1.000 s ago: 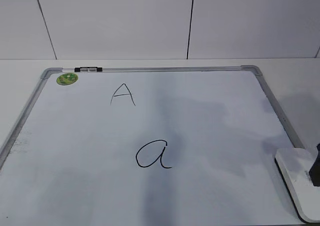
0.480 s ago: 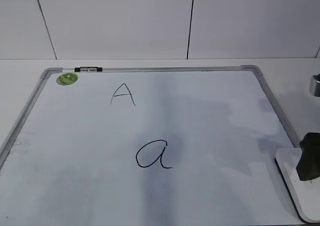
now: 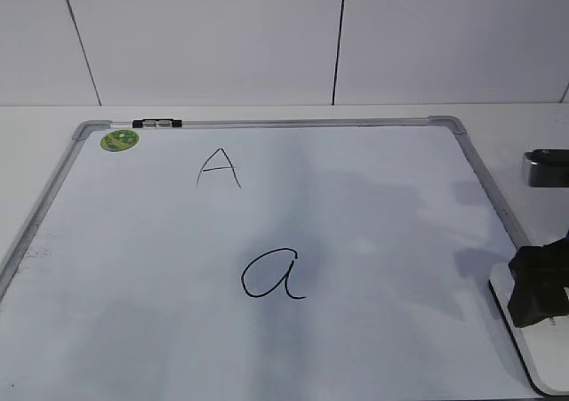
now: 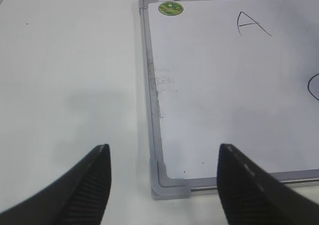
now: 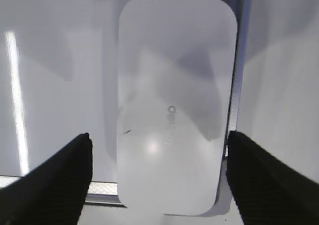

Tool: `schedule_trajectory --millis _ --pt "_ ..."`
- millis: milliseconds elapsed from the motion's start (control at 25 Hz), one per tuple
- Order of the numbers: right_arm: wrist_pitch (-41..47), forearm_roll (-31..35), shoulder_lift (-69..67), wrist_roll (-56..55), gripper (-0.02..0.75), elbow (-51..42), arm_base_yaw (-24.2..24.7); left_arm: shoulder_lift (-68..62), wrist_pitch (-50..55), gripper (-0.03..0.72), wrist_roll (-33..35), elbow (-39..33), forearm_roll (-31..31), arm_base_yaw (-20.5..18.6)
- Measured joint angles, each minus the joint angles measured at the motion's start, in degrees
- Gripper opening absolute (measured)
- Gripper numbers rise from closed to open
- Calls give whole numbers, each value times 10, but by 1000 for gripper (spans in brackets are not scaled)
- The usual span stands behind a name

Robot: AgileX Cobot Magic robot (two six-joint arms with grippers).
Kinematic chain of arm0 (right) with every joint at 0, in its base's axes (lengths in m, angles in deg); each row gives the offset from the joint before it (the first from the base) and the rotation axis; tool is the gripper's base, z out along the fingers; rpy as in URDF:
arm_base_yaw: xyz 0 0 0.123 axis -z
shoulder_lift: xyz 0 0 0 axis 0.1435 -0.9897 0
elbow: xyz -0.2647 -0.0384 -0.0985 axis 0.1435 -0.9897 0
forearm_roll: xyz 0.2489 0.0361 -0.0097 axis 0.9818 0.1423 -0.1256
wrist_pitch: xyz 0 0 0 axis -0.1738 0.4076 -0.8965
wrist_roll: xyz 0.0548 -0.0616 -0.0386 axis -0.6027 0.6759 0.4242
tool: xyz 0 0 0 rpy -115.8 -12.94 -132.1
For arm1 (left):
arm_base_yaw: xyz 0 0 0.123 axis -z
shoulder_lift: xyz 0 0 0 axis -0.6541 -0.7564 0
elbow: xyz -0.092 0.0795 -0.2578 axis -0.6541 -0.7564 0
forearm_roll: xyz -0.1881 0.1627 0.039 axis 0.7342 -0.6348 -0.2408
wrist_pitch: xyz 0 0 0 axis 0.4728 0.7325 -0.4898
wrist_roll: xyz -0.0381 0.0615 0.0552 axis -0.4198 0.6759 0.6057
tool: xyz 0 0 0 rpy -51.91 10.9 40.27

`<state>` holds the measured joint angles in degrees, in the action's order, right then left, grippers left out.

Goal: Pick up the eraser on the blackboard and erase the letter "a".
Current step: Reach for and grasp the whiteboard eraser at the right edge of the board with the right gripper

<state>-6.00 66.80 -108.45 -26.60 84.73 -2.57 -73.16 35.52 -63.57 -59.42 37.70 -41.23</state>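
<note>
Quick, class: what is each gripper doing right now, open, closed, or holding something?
Left gripper: open, holding nothing, above the blackboard's corner.
Right gripper: open, straddling the eraser, not yet gripping it.

A white table (image 3: 267,114) meets a pale panelled wall (image 3: 204,36) — thin dark seams between panels.

A black right gripper (image 3: 539,296) sits over the white rounded plastic eraser (image 3: 524,348) at the grey-framed white dry-erase blackboard's (image 3: 484,183) near right corner.

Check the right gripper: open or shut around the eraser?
Open. The right gripper has its fingers spread either side of the eraser, a gap visible on the left side.
</note>
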Motion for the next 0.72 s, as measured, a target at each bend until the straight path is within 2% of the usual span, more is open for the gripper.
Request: schedule_trajectory --millis 720 --pt "-30 -33 -48 -15 634 1 0 0 0 497 0 0 0 0"
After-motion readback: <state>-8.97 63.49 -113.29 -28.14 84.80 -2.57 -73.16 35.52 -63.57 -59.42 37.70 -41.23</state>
